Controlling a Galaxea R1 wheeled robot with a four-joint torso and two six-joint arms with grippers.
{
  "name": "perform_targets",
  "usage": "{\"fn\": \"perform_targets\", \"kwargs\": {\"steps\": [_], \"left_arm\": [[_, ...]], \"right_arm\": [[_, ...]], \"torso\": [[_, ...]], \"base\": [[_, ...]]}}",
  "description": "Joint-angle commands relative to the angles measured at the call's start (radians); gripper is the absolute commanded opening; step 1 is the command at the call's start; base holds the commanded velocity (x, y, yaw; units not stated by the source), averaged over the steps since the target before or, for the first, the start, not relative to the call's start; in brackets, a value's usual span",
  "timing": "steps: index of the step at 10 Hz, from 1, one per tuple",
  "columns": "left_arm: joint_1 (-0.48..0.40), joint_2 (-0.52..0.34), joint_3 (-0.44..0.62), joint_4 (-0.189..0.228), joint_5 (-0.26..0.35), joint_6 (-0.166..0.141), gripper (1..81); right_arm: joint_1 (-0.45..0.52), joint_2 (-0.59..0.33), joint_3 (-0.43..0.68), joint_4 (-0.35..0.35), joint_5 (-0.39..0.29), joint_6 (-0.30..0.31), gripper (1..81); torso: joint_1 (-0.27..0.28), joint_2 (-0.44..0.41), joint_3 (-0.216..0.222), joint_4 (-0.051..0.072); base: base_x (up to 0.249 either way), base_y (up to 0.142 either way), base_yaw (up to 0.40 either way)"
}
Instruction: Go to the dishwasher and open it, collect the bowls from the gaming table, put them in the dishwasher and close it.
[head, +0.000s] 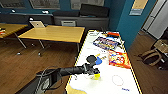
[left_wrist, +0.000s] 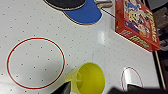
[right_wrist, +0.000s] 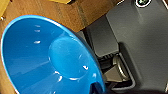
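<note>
Head view: my left gripper (head: 94, 72) is open at a yellow bowl (head: 96, 75) on the gaming table (head: 105, 77), whose length runs away from me (right gripper grips a blue bowl (right_wrist: 50, 57)).

You're in an office break/games rm. Past the left gripper (head: 96, 73): gaming table (head: 105, 82) w/ paddles (left_wrist: 80, 11), boxed games (head: 119, 59); beyond, desks (head: 53, 33), laptop (head: 37, 24), teal walls (head: 125, 22).

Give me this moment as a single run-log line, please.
stage: collecting bowls | left gripper: at yellow bowl on gaming table | right wrist: blue bowl close up | paddles, red box on table
</note>
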Motion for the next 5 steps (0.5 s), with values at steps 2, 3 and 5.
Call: {"fn": "perform_targets", "kwargs": {"steps": [2, 3, 5], "left_arm": [[-0.130, 0.059, -0.064, 0.024, 0.028, -0.014, 81.1], [-0.129, 0.065, -0.073, 0.024, 0.028, -0.014, 81.1], [-0.126, 0.067, -0.073, 0.026, 0.028, -0.014, 81.1]], "right_arm": [[0.033, -0.029, 0.022, -0.031, -0.050, -0.003, 1.0], [0.033, -0.027, 0.022, -0.031, -0.050, -0.004, 1.0], [0.030, -0.024, 0.022, -0.037, -0.050, -0.004, 1.0]], "torso": [[0.000, 0.000, 0.000, 0.000], [0.000, 0.000, 0.000, 0.000], [0.000, 0.000, 0.000, 0.000]], "base": [[0.000, 0.000, 0.000], [0.000, 0.000, 0.000], [0.000, 0.000, 0.000]]}}
